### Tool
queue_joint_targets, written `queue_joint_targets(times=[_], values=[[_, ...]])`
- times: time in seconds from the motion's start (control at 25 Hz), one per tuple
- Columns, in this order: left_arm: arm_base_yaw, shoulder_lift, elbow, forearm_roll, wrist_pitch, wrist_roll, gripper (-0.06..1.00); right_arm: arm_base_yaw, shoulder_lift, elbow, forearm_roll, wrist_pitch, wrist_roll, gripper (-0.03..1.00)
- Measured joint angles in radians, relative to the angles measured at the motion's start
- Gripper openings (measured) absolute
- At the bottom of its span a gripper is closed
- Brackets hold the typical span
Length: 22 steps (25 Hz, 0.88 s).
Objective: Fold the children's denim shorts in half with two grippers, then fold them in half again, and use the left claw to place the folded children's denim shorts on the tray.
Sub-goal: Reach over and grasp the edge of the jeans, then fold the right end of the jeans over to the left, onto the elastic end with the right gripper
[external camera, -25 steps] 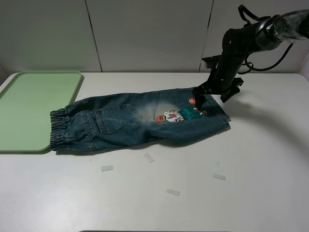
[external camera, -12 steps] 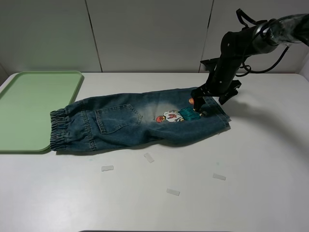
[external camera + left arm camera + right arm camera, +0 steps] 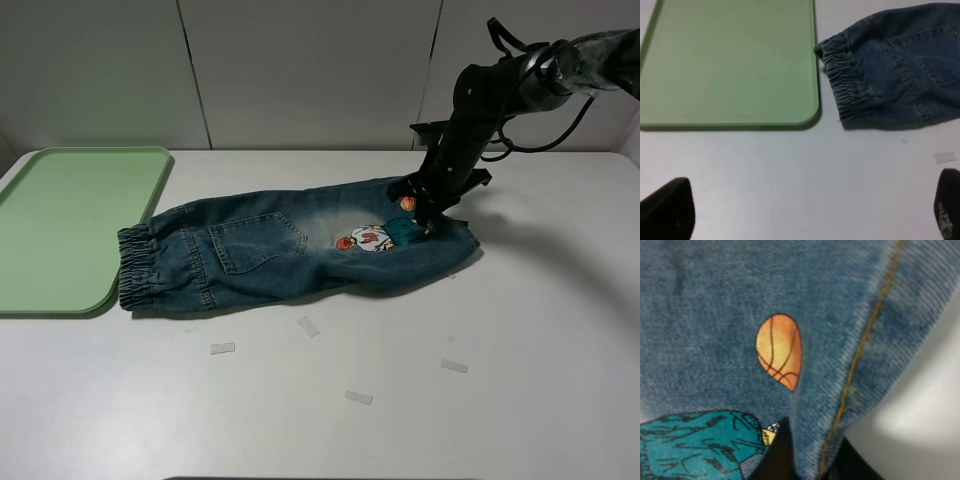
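The denim shorts [image 3: 290, 250] lie spread out with the back pocket and cartoon patch facing up. Their gathered waistband sits just beside the corner of the pale green tray [image 3: 60, 220]. My right gripper [image 3: 424, 212] is pinched on a fold of leg hem beside the orange basketball print. My left gripper [image 3: 807, 212] hangs spread wide near that corner, holding nothing.

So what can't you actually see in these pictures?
- Left gripper: absent from the high view; its wrist view shows only two dark fingertips at the frame edge.
- Right gripper: in the high view the arm hides its jaws; its wrist view shows just a dark sliver pinching the denim shorts.
- Cartoon patch: small in the high view, cut off in the right wrist view.
- Tray: left end cut off in the high view.
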Motion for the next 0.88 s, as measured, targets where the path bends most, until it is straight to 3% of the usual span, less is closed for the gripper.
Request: queue_joint_targets(times=[0.4,0.88], values=[[0.0,0.0,0.0,0.0,0.0,0.0,0.95,0.002,-0.015,0.0,-0.046,0.022,0.001,0.01],[0.0,0.0,0.0,0.0,0.0,0.0,0.95,-0.003,-0.107,-0.09,-0.244,0.254,0.001,0.01]])
